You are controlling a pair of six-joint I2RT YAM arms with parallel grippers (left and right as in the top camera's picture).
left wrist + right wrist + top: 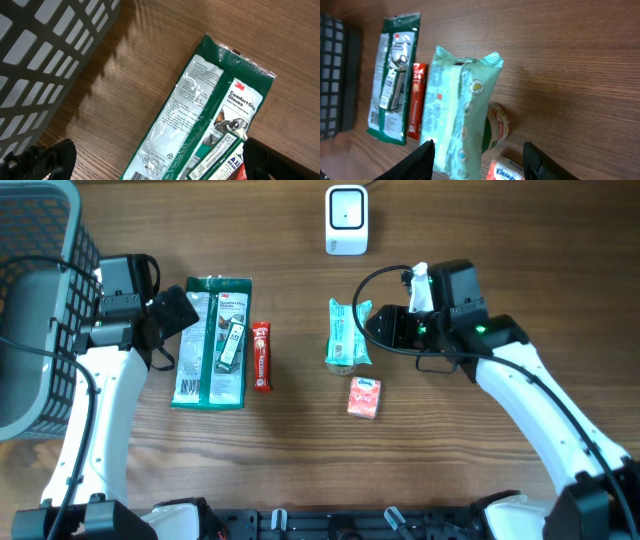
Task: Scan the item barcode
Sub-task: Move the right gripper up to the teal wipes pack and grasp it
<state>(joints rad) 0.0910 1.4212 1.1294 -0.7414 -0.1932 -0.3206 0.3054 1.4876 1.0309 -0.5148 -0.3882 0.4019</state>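
A white barcode scanner (pixel 346 220) stands at the back of the table. A mint-green packet (pixel 345 330) (pixel 457 105) lies in front of it, leaning on a small round tub (pixel 497 127). My right gripper (pixel 372 332) (pixel 480 162) is open above and to the right of the packet; its left finger is close to the packet's edge and its right finger stands well apart. My left gripper (pixel 185 315) (pixel 160 160) is wide open above a green pack of gloves (pixel 212 340) (pixel 200 120) and holds nothing.
A red bar (pixel 261 355) (pixel 416 100) lies right of the gloves pack. An orange Kleenex pack (pixel 364 397) (pixel 507 170) sits in front of the mint-green packet. A grey mesh basket (pixel 30 310) (pixel 40 55) fills the far left.
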